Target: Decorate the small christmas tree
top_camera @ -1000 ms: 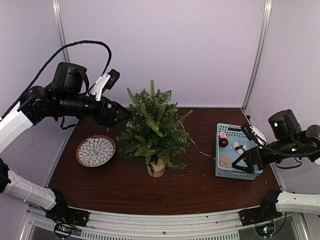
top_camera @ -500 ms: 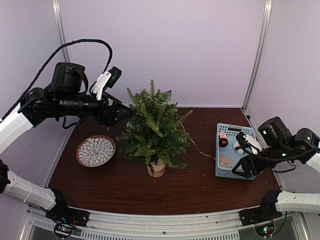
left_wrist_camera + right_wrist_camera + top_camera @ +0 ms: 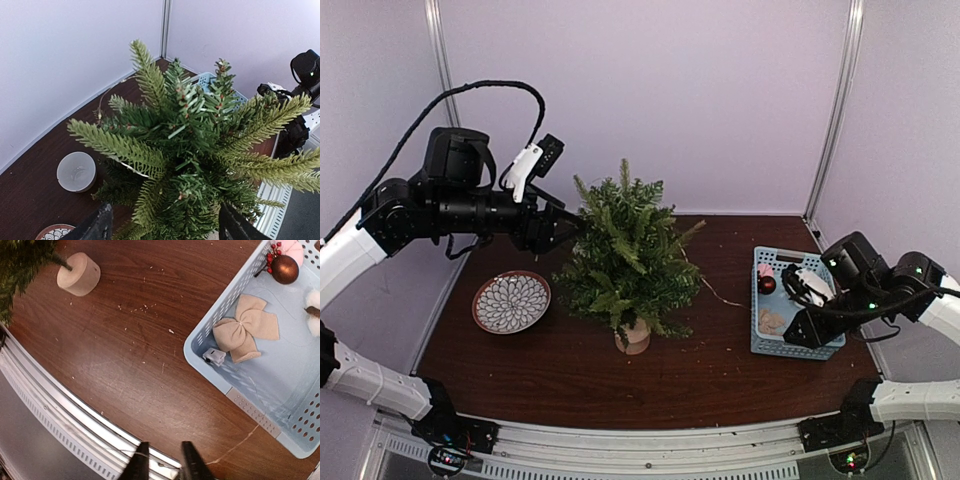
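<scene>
Since a second ago, lowers the right gripper (image 3: 164,450) a little by the near side of the basket (image 3: 757,348), drawing the jaws down to a slim gap with a thin wire between. Keeps the left gripper (image 3: 560,228) up beside the tree (image 3: 625,255), fingers spread wide, gripping nothing, foliage just beneath.

Finds the tree upright at mid-table on its stump (image 3: 78,274), between plate (image 3: 510,302) and basket, bare of ornaments.

Looks to be at the pick. Finish closing on the wire: too narrow now for the bow (image 3: 245,327) or the bauble (image 3: 285,269). Don't shift further over the basket, being aimed for now at the wire just outside the rim. Stay clear of the wall, pinch the wire, and lift clean before crossing to the tree.
</scene>
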Action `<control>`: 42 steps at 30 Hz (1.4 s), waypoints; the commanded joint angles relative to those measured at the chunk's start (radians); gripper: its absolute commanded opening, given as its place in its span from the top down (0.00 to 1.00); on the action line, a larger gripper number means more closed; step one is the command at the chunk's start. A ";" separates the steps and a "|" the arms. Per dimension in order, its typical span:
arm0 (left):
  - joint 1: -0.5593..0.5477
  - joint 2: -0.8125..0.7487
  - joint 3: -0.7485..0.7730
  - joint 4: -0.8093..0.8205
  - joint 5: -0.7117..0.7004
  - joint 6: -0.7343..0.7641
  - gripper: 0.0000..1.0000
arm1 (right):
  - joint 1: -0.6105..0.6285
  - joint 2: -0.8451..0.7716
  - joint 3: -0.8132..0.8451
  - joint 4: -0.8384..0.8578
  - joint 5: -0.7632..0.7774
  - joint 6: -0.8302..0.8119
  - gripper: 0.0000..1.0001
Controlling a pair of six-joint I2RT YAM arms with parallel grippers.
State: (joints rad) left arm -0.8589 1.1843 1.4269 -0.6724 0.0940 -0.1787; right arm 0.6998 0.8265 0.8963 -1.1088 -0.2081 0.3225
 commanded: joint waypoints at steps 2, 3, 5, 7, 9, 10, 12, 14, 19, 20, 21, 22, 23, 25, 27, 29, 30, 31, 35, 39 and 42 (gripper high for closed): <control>0.003 -0.025 -0.009 0.068 -0.003 0.021 0.29 | -0.005 -0.002 0.009 0.026 -0.019 -0.006 0.98; 0.003 -0.026 -0.007 0.068 -0.004 0.024 0.29 | -0.005 -0.007 0.019 0.021 -0.025 -0.011 1.00; 0.003 -0.025 0.000 0.065 -0.004 0.034 0.30 | -0.003 -0.026 0.050 0.022 -0.046 -0.025 1.00; 0.003 -0.018 0.019 0.050 -0.004 0.051 0.31 | -0.002 -0.042 0.101 0.018 -0.062 -0.037 1.00; 0.003 -0.007 0.042 0.034 0.002 0.073 0.32 | -0.001 -0.039 0.164 -0.003 -0.099 -0.059 1.00; 0.003 -0.004 0.053 0.030 0.006 0.080 0.33 | 0.001 -0.037 0.195 -0.023 -0.108 -0.067 1.00; 0.003 0.002 0.069 0.027 0.016 0.094 0.33 | 0.003 -0.026 0.258 -0.059 -0.127 -0.086 1.00; 0.003 0.005 0.084 0.028 0.030 0.110 0.33 | 0.008 -0.009 0.319 -0.095 -0.149 -0.105 1.00; -0.018 0.010 0.136 0.027 0.046 0.194 0.34 | 0.029 0.061 0.452 -0.165 -0.213 -0.138 1.00; -0.032 0.013 0.152 0.028 0.039 0.224 0.34 | 0.037 0.072 0.474 -0.171 -0.220 -0.144 1.00; -0.046 0.018 0.167 0.028 0.030 0.249 0.34 | 0.046 0.086 0.498 -0.180 -0.224 -0.151 1.00; -0.059 0.024 0.186 0.026 0.022 0.271 0.34 | 0.055 0.102 0.520 -0.189 -0.232 -0.160 1.00; -0.077 0.034 0.207 0.020 0.011 0.297 0.34 | 0.067 0.119 0.552 -0.199 -0.238 -0.168 1.00; -0.121 0.063 0.256 -0.004 -0.012 0.354 0.35 | 0.107 0.156 0.600 -0.214 -0.236 -0.186 1.00; -0.176 0.112 0.314 -0.043 -0.037 0.434 0.36 | 0.153 0.195 0.650 -0.223 -0.219 -0.201 1.00; -0.240 0.159 0.372 -0.076 -0.057 0.496 0.38 | 0.199 0.235 0.701 -0.233 -0.197 -0.213 1.00; -0.259 0.177 0.394 -0.080 -0.062 0.518 0.38 | 0.220 0.255 0.724 -0.239 -0.183 -0.220 1.00; -0.275 0.194 0.412 -0.078 -0.060 0.534 0.39 | 0.242 0.274 0.746 -0.242 -0.170 -0.225 1.00; -0.314 0.258 0.488 -0.076 -0.038 0.582 0.44 | 0.318 0.343 0.818 -0.243 -0.127 -0.236 1.00; -0.363 0.312 0.532 -0.077 -0.039 0.631 0.50 | 0.367 0.387 0.855 -0.231 -0.097 -0.235 1.00; -0.384 0.351 0.561 -0.086 -0.037 0.664 0.54 | 0.397 0.406 0.872 -0.208 -0.082 -0.223 1.00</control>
State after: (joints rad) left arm -1.2125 1.4998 1.9327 -0.7650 0.0566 0.4038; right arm 1.0599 1.2182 1.7294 -1.3354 -0.3450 0.1001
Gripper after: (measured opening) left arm 0.486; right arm 0.019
